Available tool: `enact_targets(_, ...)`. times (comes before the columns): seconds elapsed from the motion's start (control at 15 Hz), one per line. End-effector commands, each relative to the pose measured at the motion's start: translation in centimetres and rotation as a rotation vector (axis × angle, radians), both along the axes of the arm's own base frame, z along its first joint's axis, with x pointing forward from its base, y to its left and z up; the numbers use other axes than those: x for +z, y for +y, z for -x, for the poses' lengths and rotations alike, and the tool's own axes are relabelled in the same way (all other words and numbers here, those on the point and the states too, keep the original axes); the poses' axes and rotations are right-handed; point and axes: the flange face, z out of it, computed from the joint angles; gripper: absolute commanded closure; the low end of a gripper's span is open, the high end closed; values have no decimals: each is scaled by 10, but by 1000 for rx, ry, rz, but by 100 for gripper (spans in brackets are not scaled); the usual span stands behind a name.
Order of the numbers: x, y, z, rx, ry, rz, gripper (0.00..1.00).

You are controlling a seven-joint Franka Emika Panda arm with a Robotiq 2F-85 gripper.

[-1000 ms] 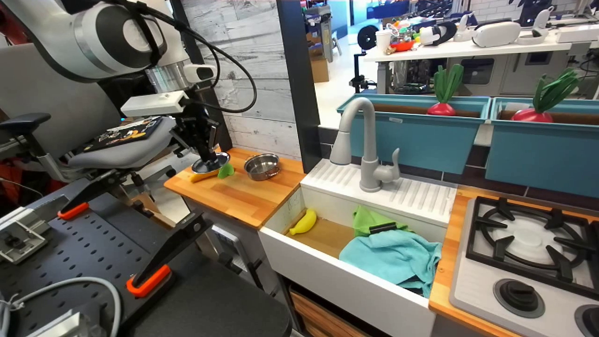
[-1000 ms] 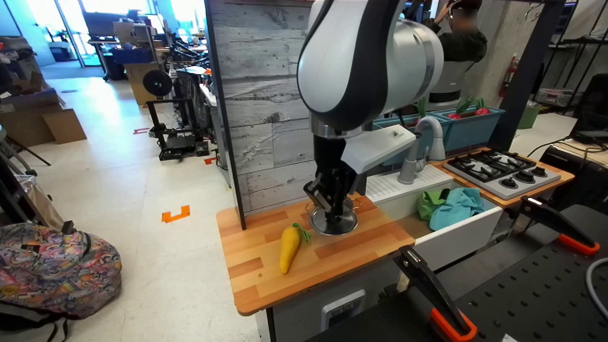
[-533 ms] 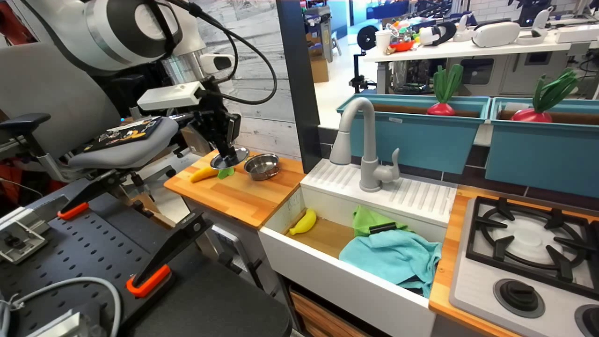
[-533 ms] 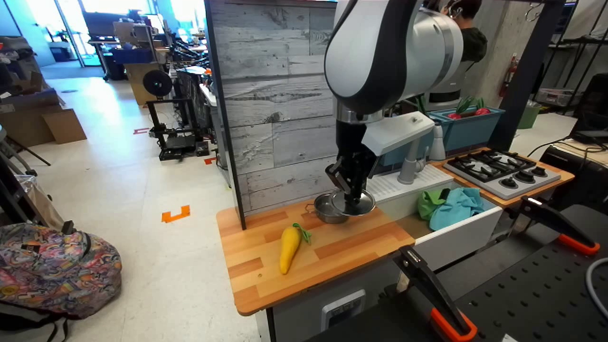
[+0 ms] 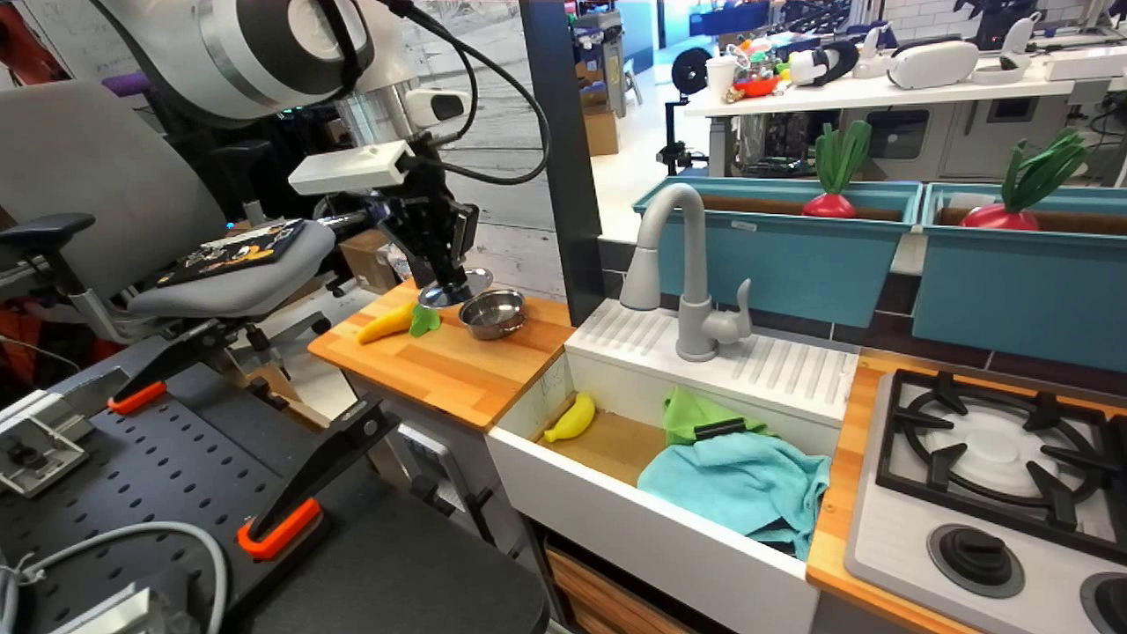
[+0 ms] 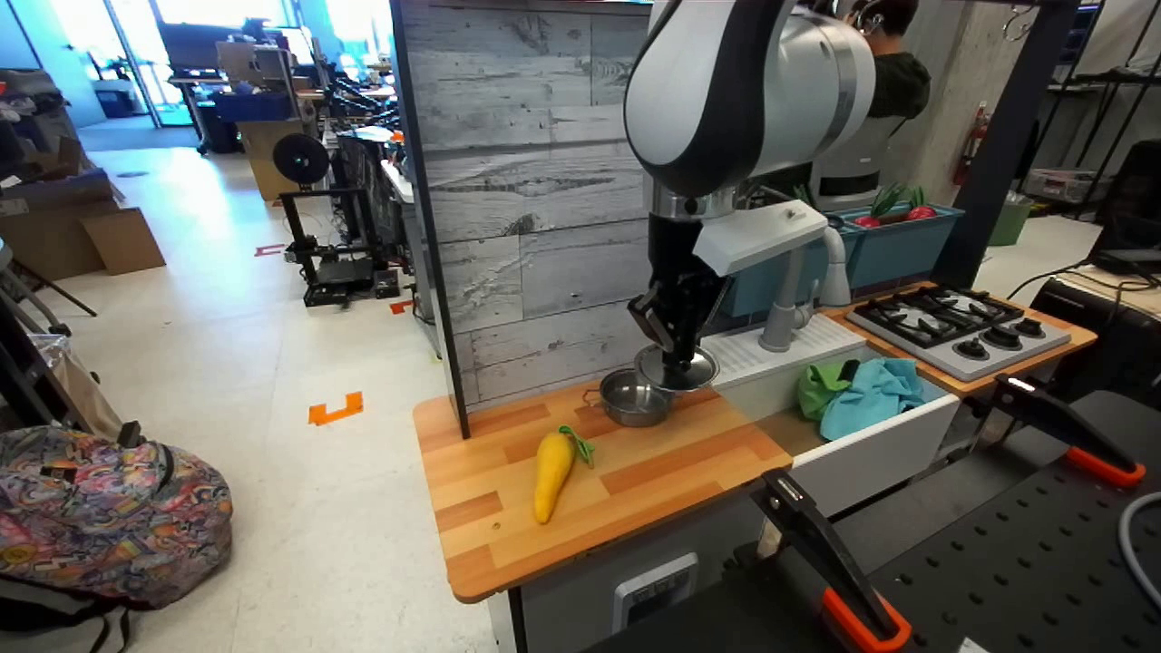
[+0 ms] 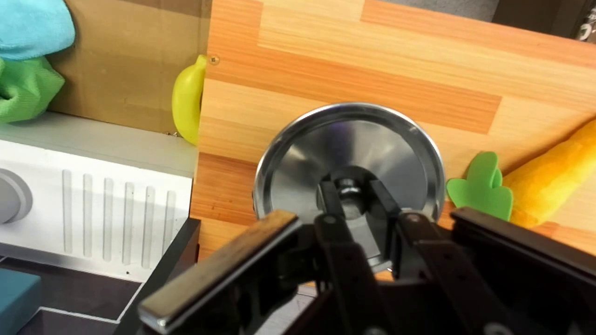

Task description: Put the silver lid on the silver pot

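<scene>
The silver lid [image 5: 480,281] hangs level or nearly so from my gripper [image 5: 451,280], above the wooden counter. In the wrist view the fingertips [image 7: 351,186] close around the knob of the lid [image 7: 302,163]. The silver pot [image 5: 491,324] stands upright and uncovered on the counter near the wall. In an exterior view the lid [image 6: 703,372] overlaps the right side of the pot [image 6: 626,404]; in the other view angle it is above and left of the pot, apart from it. In the wrist view the lid hides nearly all of the pot.
A yellow carrot-like toy with green leaves [image 5: 387,326] lies on the wooden counter [image 5: 440,379]. A wooden wall panel [image 6: 526,272] rises behind. A sink with a yellow banana [image 5: 574,418] and cloths [image 5: 740,475] adjoins the counter. A grey faucet [image 5: 691,291] stands behind it.
My gripper has carried the lid from over the carrot toy's leaves toward the pot, moving right and slightly up in an exterior view. The pot and carrot toy have not moved.
</scene>
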Motion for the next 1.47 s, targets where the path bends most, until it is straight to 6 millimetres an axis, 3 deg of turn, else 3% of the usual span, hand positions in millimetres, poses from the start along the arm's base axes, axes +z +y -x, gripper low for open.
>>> enact_targets(0.0,-7,3,-18,13,20,-5,95)
enact_targets(0.4,-26,11,-37,11,12,-6,95)
enact_targets(0.87,-49,6,-51,0,15,-24,95)
enact_targets(1.4,-64,9,-68,-7,28,-39,95)
